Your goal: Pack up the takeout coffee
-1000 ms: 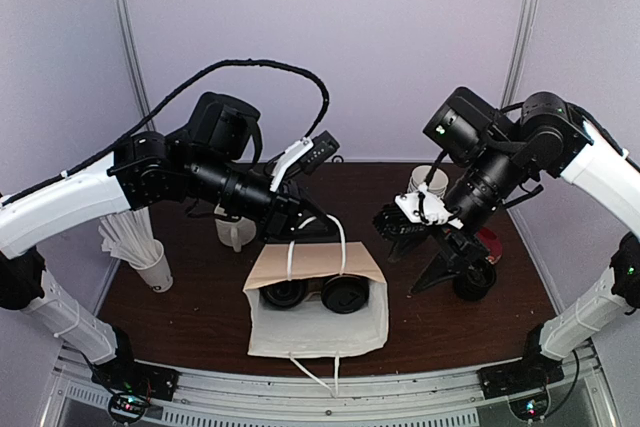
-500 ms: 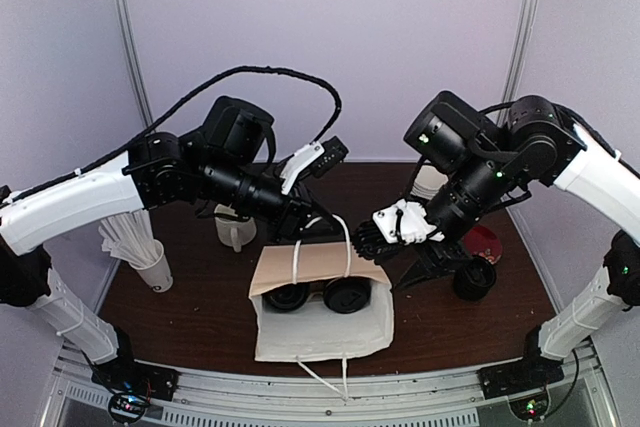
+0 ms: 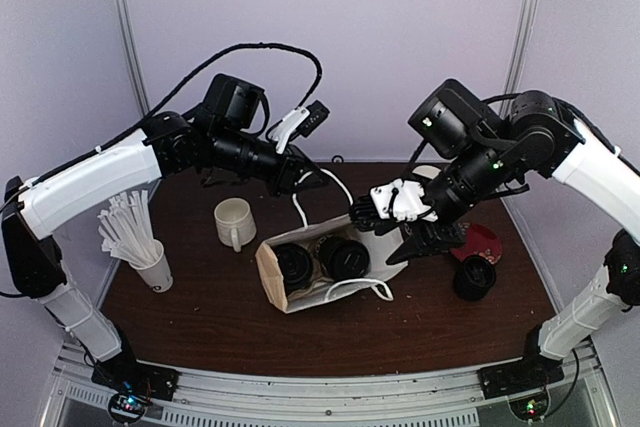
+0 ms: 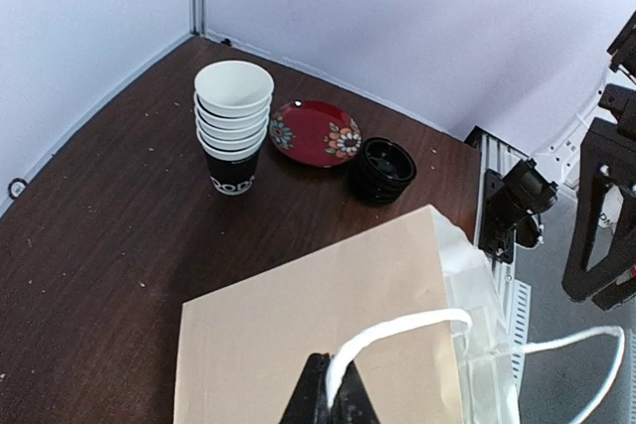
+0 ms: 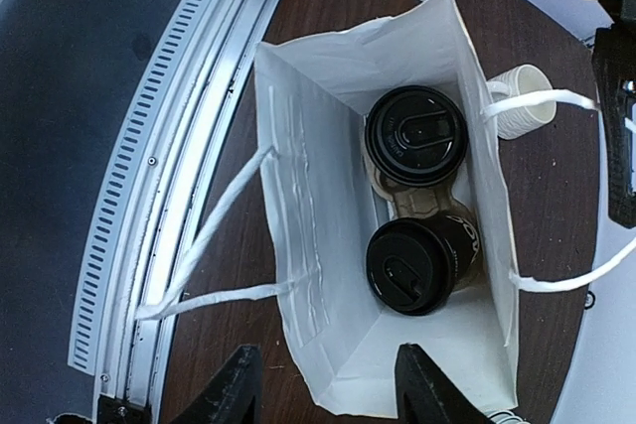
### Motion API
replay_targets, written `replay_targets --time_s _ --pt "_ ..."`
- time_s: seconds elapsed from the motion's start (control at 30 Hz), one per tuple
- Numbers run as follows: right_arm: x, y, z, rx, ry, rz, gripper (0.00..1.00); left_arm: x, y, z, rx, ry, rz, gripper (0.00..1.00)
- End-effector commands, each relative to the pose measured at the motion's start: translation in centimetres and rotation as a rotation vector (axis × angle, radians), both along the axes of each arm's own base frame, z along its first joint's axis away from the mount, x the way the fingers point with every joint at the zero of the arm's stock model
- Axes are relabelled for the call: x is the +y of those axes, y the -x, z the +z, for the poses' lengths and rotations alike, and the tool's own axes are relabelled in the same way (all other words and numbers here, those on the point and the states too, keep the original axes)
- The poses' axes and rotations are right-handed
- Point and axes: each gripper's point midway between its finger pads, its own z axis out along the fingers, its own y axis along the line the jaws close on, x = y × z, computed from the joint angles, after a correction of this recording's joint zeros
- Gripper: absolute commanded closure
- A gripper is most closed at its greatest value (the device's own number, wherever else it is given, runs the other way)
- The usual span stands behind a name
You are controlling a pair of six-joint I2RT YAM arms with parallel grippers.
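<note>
- Takeout coffee cups (image 5: 415, 136), both wearing black lids, are sitting side by side inside the paper bag (image 3: 272, 269). The bag is leaning over near the table's middle, its mouth turned up toward the overhead camera.
- Packing is looking close to done, to my eye: with both cups lying in the bag, the step in hand is getting the bag upright and steady.
- Right gripper (image 3: 378, 217) is hovering at the bag's two o'clock, jaws standing apart and clamping nothing, its wrist camera looking straight down into the bag's mouth.
- Left gripper (image 4: 331, 399) is reaching in at the bag's twelve o'clock, pinched shut on the white handle (image 4: 397, 328) and holding that loop up.
- Next move is calling for a gentle reach down into the bag to the cups with the right fingers, the left still holding the handle, since a jerk could be tipping the cups.
- White mug (image 3: 233, 220) is standing at the bag's ten o'clock and the cup of white sticks (image 3: 140, 247) at nine o'clock; neither is being packed.
- Stack of paper cups (image 4: 234, 116) and red floral plate (image 4: 316, 131) are sitting farthest back, near the bag's two o'clock.
</note>
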Motion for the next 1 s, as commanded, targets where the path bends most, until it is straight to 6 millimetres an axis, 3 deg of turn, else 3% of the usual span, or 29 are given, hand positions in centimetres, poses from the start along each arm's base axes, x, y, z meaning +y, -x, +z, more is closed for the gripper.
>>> replay_targets --time_s 0.0,0.2,0.47,0.7,0.97 --pt "1.6 -2.4 0.0 -0.062 -0.012 -0.062 0.52 -1.5 1.2 2.4 0.0 0.099 -0.091 1.0" --pt "2.4 -4.2 -2.8 -0.13 0.06 -0.062 0.59 -0.8 2.5 2.1 0.037 0.117 -0.11 1.0" --pt "2.6 -3.3 -6.1 -0.13 0.146 0.012 0.61 0.0 3.0 1.5 0.05 0.107 -0.098 1.0" --pt "3.0 -4.6 -9.9 -0.248 0.241 0.013 0.44 -0.1 2.9 1.1 0.06 0.098 -0.095 1.0" --pt "4.0 -6.4 -11.2 -0.379 0.278 -0.031 0.36 -0.1 2.8 0.4 0.047 0.078 -0.098 1.0"
